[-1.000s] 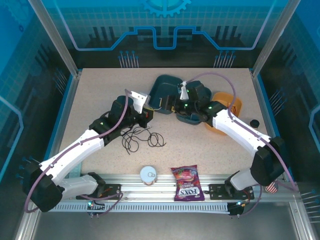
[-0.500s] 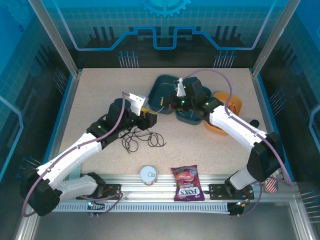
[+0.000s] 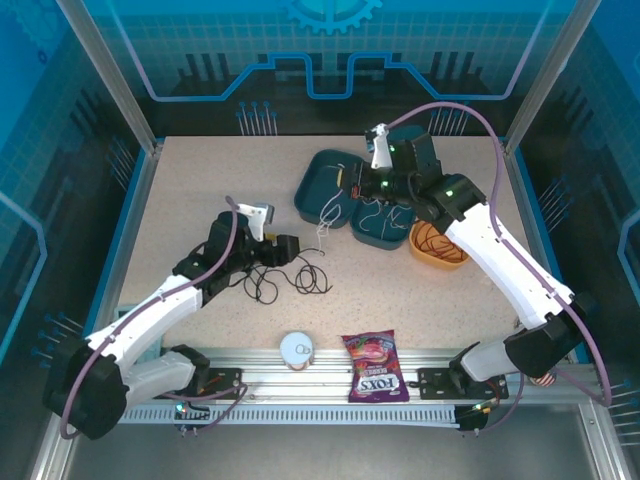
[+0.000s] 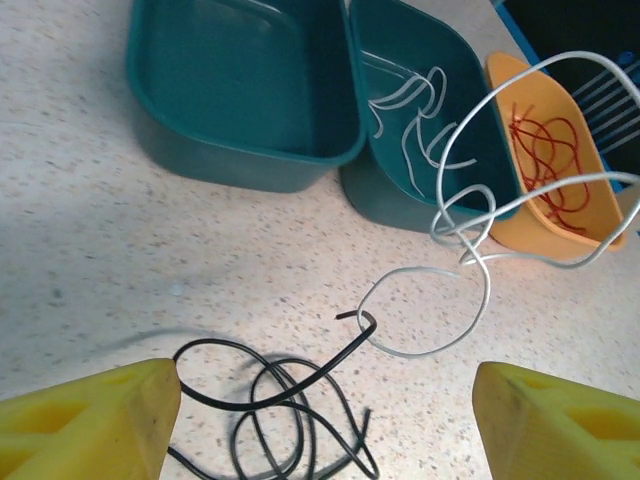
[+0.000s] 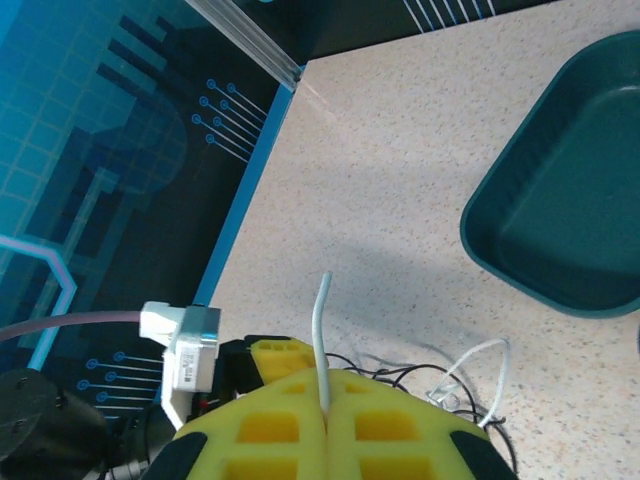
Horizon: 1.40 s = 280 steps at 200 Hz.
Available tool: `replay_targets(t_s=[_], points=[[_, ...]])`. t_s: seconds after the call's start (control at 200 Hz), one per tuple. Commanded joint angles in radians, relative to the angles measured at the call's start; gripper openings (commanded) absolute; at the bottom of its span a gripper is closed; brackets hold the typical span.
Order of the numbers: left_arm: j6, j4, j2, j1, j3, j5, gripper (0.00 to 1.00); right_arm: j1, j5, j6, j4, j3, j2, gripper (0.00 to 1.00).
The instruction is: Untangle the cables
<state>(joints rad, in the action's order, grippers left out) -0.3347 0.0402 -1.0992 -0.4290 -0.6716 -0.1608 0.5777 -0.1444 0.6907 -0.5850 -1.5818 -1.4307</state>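
At 7 o'clock the left gripper has just let go, its jaws wide over the coiled black cable on the speckled tabletop. At 1 o'clock the right gripper has clenched on the thin white cable and risen, drawing it off the black one (whose tip may still hook the lowest white loop). There are cables of three colours. The red wire lies in the one orange plastic bowl at 3 o'clock, beside two teal plastic trays.

The far-left stretch of the table is lying bare, giving wide passage. The left teal tray, the right teal tray and the orange bowl are crowding the far centre. The white cable is hanging across the gap in front of them, and the black cable is sprawling just ahead of the left gripper. A round white disc and a snack bag are blocking the near edge.
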Motion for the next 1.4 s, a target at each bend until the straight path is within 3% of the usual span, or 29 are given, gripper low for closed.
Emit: replay_targets(t_s=[0.0, 0.255, 0.65, 0.705, 0.821, 1.066, 1.311, 1.396], points=[[-0.007, -0.138, -0.041, 0.001, 0.031, -0.105, 0.77, 0.020, 0.062, -0.049, -0.109, -0.070, -0.003, 0.00], [-0.065, -0.358, -0.141, -0.011, 0.055, -0.196, 0.73, 0.044, 0.069, -0.065, -0.132, -0.129, -0.027, 0.00], [-0.070, -0.450, -0.324, -0.059, 0.005, -0.145, 0.73, 0.076, 0.074, -0.071, -0.165, -0.210, -0.049, 0.00], [-0.073, -0.451, -0.346, -0.066, -0.009, -0.131, 0.69, 0.079, 0.080, -0.075, -0.178, -0.227, -0.052, 0.00], [-0.102, -0.423, -0.382, -0.068, -0.025, -0.086, 0.50, 0.085, 0.113, -0.094, -0.224, -0.275, -0.055, 0.00], [-0.125, -0.373, -0.389, -0.067, 0.000, -0.038, 0.33, 0.088, 0.238, -0.151, -0.343, -0.397, -0.036, 0.00], [-0.126, -0.332, -0.393, -0.064, 0.017, -0.014, 0.33, 0.088, 0.308, -0.199, -0.421, -0.523, -0.037, 0.00], [-0.128, -0.324, -0.383, -0.064, 0.023, -0.035, 0.45, 0.088, 0.319, -0.209, -0.431, -0.541, -0.037, 0.00]])
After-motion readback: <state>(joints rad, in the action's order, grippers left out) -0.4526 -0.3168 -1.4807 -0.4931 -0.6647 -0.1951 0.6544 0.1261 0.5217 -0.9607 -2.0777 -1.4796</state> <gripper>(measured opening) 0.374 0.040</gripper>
